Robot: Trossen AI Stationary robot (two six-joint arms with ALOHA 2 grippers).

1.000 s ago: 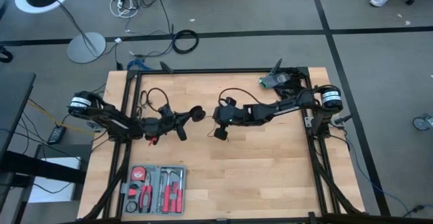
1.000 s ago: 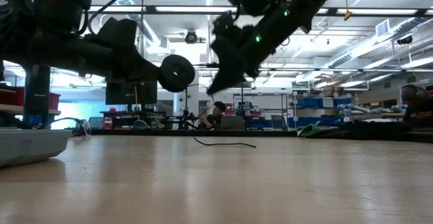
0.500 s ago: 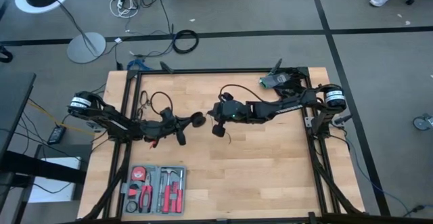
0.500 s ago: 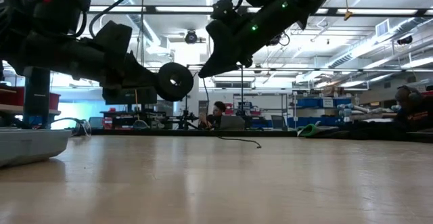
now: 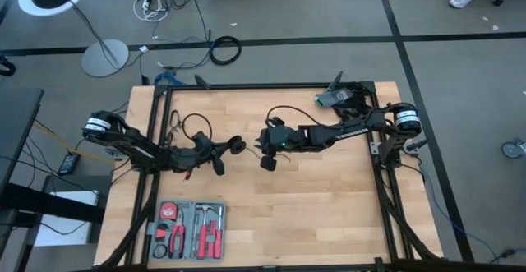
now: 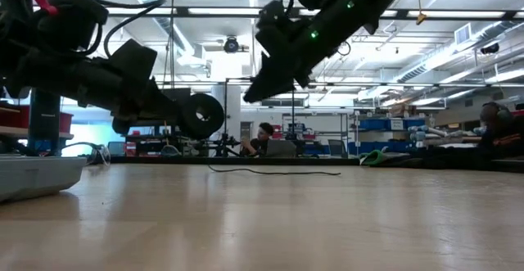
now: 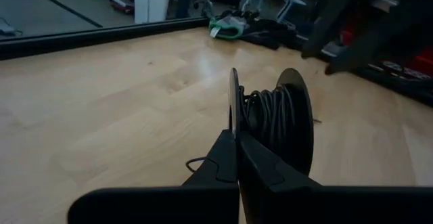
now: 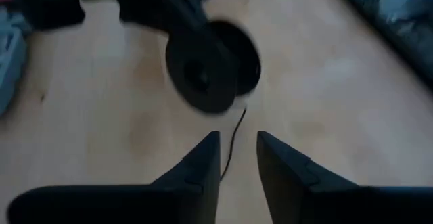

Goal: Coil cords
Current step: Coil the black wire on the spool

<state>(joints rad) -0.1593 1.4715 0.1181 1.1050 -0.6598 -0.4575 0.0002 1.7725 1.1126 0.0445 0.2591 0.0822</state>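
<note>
My left tool (image 7: 237, 139) clamps the spool (image 7: 274, 126) mid-frame, steadying it for winding; right tool (image 8: 238, 158) gapes empty above the cord's (image 8: 233, 139) loose tail.

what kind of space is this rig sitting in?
Probably a robotics lab or workshop. The wooden table stands in a black metal frame on grey floor with loose cables, the low view shows rows of benches and shelving under strip lights, and a red-and-grey tool set tray lies on the table.

I see the spool (image 5: 236, 146) in the table's (image 5: 329, 214) middle, left of the right gripper (image 5: 265, 150); the tool tray (image 5: 187, 229) sits near the front-left corner.
</note>
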